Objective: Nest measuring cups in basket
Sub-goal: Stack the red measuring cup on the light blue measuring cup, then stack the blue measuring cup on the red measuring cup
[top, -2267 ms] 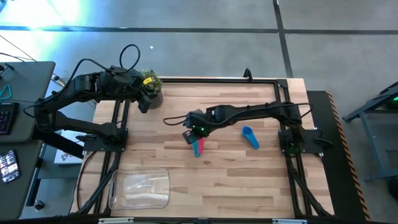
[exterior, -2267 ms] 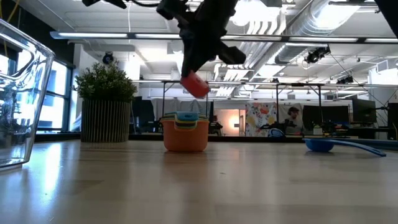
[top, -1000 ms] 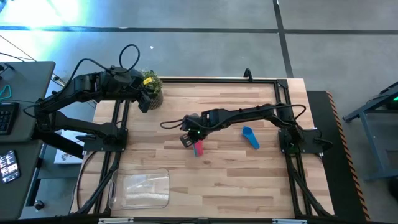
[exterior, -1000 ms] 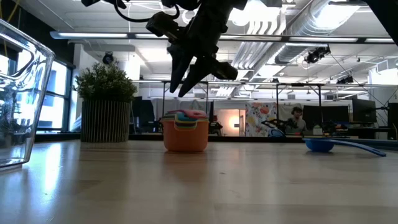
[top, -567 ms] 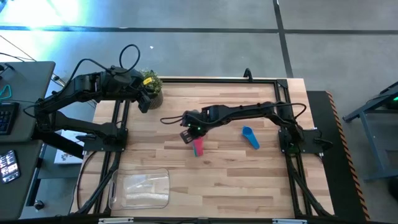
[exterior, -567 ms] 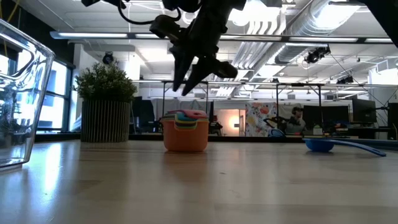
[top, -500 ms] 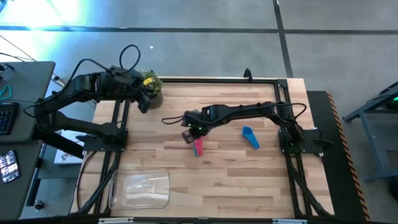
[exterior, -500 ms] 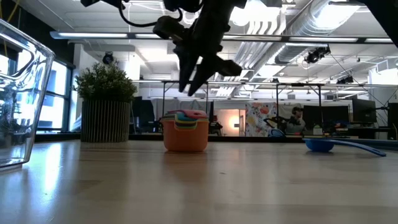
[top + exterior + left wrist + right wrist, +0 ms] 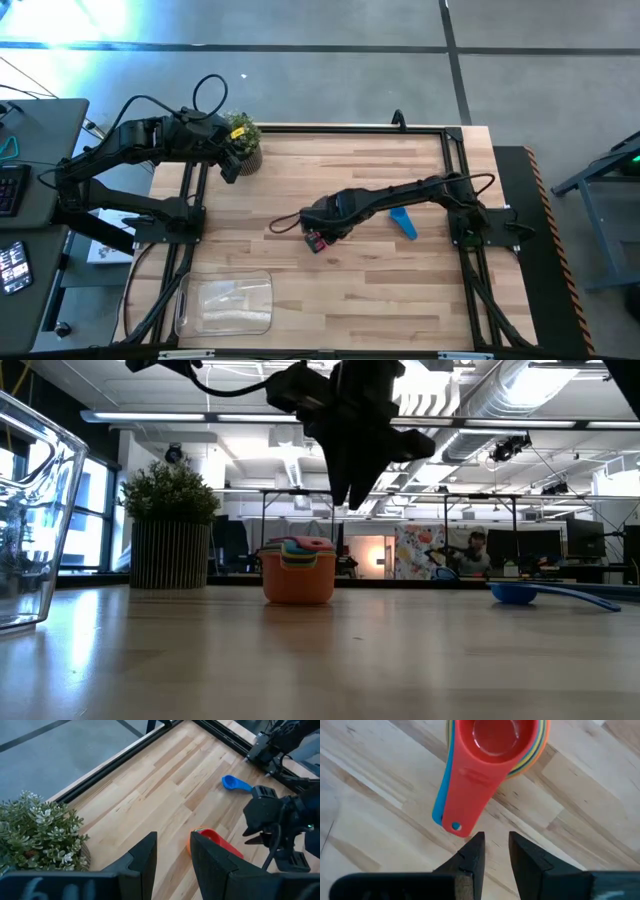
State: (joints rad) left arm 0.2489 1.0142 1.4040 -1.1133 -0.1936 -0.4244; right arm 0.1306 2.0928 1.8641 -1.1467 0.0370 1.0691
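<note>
A nested stack of measuring cups (image 9: 297, 572) stands on its orange outer cup at mid-table, with the red cup (image 9: 495, 735) on top. The stacked handles (image 9: 467, 795) point at my right gripper (image 9: 496, 847). This gripper hangs above the handle side (image 9: 318, 238), fingers drawn close together and touching nothing. A lone blue cup (image 9: 402, 222) lies on the table to the stack's right. The clear basket (image 9: 225, 303) sits at the near left. My left gripper (image 9: 230, 168) waits by the plant, with its fingers close together.
A potted plant (image 9: 243, 135) stands at the far left corner beside the left arm. The basket wall (image 9: 30, 510) rises at the near left edge. Bare wood lies between the stack and the basket. A black frame rail runs along the far edge.
My right gripper has moved from the far-left side of the stack across it toward the table's near edge and turned about. In the low view its fingers were spread a second ago and now stand close together. The stack has stayed in place.
</note>
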